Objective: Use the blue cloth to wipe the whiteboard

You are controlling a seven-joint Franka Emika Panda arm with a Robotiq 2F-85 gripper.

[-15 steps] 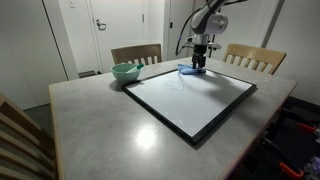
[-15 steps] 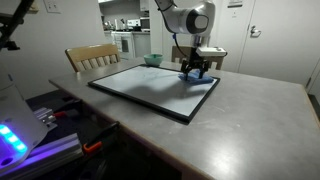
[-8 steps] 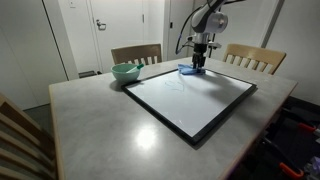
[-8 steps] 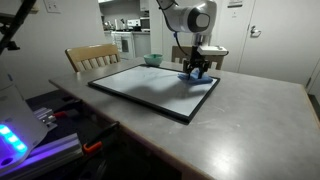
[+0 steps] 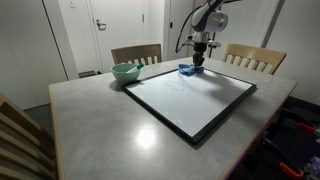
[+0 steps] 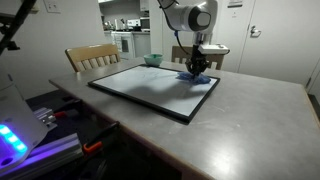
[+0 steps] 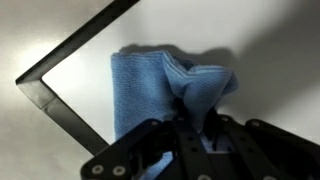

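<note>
We have the blue cloth (image 7: pixel 150 85) pinched at the whiteboard (image 5: pixel 190 98) corner.
Our gripper (image 7: pixel 196 118) has stayed at about the same height since a moment ago, jaws nearly closed on a bunched fold while the rest of the fabric lies on the board by its frame; we judge wiping can begin.

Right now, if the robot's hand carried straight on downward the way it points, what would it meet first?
The blue cloth pinched in the hand, then probably the whiteboard right beneath; the gap is unclear.
</note>
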